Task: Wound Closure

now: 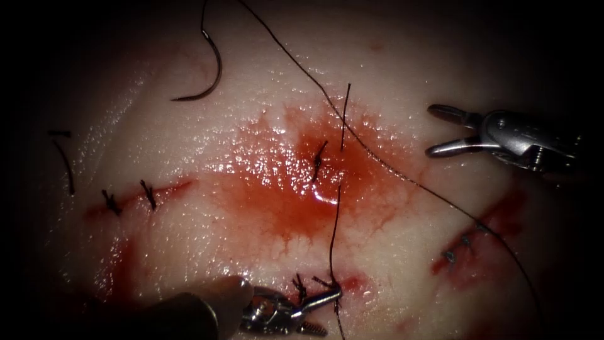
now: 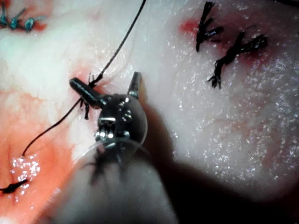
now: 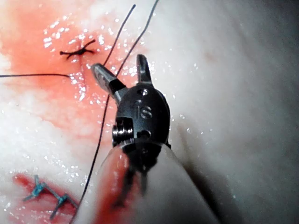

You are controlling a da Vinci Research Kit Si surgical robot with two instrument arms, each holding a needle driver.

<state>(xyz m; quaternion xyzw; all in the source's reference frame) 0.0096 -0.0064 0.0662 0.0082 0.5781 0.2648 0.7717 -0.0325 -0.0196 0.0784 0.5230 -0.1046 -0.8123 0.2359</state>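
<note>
The tissue [image 1: 189, 145] is lying across the endoscope frame, pale and wet, with red fluid [image 1: 283, 189] pooling at its centre around a dark knot [image 1: 319, 160]. A cut [image 1: 145, 195] with two dark stitches is sitting at the left, and another short cut with bluish stitches [image 1: 459, 245] is showing at the lower right.

The right hand [image 1: 434, 131] is hovering at the right of the frame with its jaws standing wide and holding nothing; in its own wrist view [image 3: 120, 70] the thread is running between and past the spread jaws without being gripped.

The left hand [image 1: 327, 294] is reaching in from the bottom centre, its tip lying at a stitch [image 1: 301, 286] where the thread meets the tissue. In the left wrist view [image 2: 106, 84] its jaws are standing apart (one jaw is touching the thread beside the stitch, not clamping it).

The thread [image 1: 377, 160] is running from the top centre diagonally down to the lower right, while another strand [image 1: 333, 233] is rising from the bottom stitch toward the centre. A short cut end [image 1: 345, 116] is lying just above the knot.

The needle [image 1: 211, 69] is lying free on the tissue at the upper left, out of the tissue and held by neither hand.
</note>
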